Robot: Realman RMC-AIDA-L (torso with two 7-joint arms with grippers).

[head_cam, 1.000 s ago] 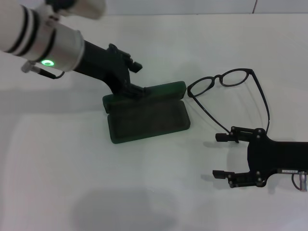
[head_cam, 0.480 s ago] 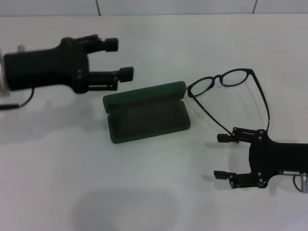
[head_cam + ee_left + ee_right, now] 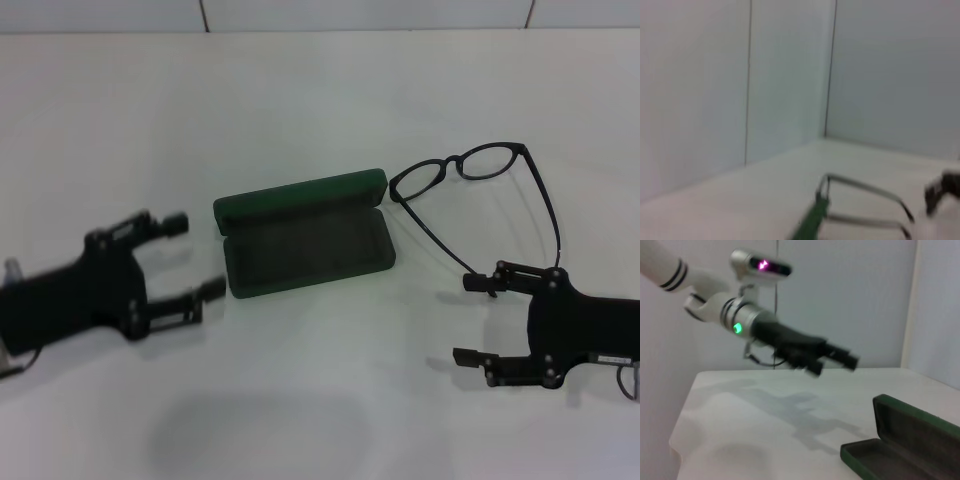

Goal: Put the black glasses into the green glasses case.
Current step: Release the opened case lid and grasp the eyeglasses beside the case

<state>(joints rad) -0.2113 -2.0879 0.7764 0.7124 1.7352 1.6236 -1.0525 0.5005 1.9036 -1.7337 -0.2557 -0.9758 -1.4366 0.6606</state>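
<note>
Green glasses case (image 3: pixel 900 440) cut off by frame edge.

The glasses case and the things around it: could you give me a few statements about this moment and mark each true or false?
1. The green glasses case lies open on the table. True.
2. The black glasses are inside the case. False: they lie on the table beside it, on the robot's right.
3. The right gripper has its fingers closed on the glasses. False: its fingers are open, near the temple tips.
4. The left gripper is open, beside the case and holding nothing. True.
5. The glasses are folded. False: the temples are spread out.
</note>
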